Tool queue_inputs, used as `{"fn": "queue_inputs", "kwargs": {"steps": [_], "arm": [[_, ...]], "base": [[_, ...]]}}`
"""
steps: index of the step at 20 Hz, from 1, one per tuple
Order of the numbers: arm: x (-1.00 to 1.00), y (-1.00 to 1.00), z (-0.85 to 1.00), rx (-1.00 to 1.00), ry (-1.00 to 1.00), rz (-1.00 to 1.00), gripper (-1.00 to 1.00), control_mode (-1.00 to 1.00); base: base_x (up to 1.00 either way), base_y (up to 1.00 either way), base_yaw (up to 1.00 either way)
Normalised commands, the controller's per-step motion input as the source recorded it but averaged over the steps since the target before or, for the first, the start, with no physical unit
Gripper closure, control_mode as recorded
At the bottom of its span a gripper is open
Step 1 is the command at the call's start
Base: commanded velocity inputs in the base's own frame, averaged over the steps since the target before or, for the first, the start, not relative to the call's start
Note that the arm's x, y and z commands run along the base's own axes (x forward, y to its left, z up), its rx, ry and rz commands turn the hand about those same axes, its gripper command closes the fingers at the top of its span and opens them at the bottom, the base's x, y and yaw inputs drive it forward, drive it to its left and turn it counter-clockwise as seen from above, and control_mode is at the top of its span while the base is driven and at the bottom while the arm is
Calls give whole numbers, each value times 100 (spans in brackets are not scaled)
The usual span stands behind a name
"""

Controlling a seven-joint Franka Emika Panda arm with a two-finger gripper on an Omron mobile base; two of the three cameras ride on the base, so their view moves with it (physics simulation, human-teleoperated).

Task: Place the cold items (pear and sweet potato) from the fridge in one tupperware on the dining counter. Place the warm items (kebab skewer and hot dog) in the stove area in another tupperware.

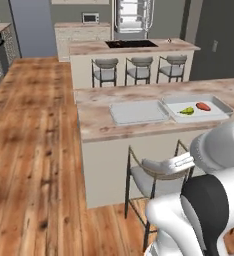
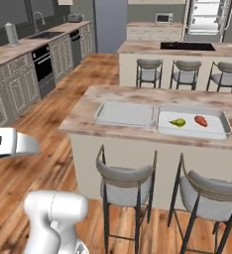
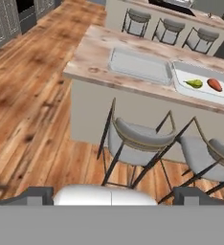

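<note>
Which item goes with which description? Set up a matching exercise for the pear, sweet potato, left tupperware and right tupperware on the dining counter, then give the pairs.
Items:
1. pear
2. sweet potato
3. left tupperware
4. right tupperware

Descriptions:
A. holds both cold items
B. reddish-orange
C. empty
D. yellow-green

Pairs: 1-D, 2-B, 3-C, 4-A

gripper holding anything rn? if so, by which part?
Nothing is held. The gripper is open, with no object between its fingertips. The pear and sweet potato lie in the right tupperware on the dining counter.
</note>
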Motion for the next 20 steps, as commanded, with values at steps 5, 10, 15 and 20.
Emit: {"fn": "queue_inputs", "kwargs": {"steps": [5, 10, 15, 20], "arm": [[0, 0, 0, 0, 0, 0, -100, 100], [0, 0, 0, 0, 0, 0, -100, 100], [0, 0, 0, 0, 0, 0, -100, 100], [0, 0, 0, 0, 0, 0, -100, 100]], "base": [[57, 100, -18], [75, 100, -27], [74, 100, -34], [66, 100, -36]]}}
